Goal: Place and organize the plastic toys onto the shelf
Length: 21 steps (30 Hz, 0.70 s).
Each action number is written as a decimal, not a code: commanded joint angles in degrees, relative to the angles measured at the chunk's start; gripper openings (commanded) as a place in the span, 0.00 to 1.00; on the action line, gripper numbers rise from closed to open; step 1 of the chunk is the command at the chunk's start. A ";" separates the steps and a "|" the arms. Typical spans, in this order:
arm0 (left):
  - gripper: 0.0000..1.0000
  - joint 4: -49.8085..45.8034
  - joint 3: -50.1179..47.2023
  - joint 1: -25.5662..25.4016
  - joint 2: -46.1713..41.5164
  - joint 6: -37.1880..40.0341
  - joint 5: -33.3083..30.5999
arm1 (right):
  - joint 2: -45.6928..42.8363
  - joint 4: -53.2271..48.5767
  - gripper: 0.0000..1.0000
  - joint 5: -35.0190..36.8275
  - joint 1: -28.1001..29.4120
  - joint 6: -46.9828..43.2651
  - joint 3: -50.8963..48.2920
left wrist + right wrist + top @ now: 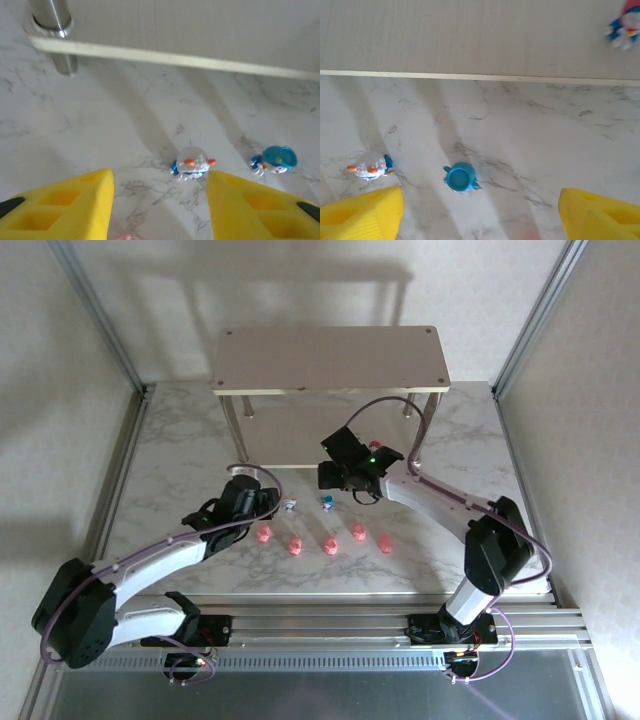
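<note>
Left jaws apart — white toy (192,162) ahead of gap (untouched); right jaws apart — blue toy (460,177) ahead.

Table (170,460) with shelf (330,358), row of five pink toys (328,546), two bluish toys (326,503) beyond; one perhaps reddish toy (624,27) on lower board (470,40).

The shelf (330,358) board looks matt, perhaps wood; its leg (50,15) is polished metal. The table (180,440) is smooth and marble-patterned. The 2 toys (192,162) are glossy plastic.
</note>
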 commanded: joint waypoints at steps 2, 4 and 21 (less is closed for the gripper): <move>0.53 -1.20 4.24 -2.60 6.65 -4.39 -2.60 | -4.43 -3.48 0.82 1.26 -1.38 -3.19 -1.45; 0.54 -2.87 6.63 -3.05 10.06 -4.93 -2.56 | -5.43 -3.42 0.82 0.60 -1.38 -3.63 -1.84; 0.53 -11.54 18.50 -4.15 23.84 -4.92 -0.70 | -12.62 1.90 0.83 -3.78 -7.12 -4.92 -10.34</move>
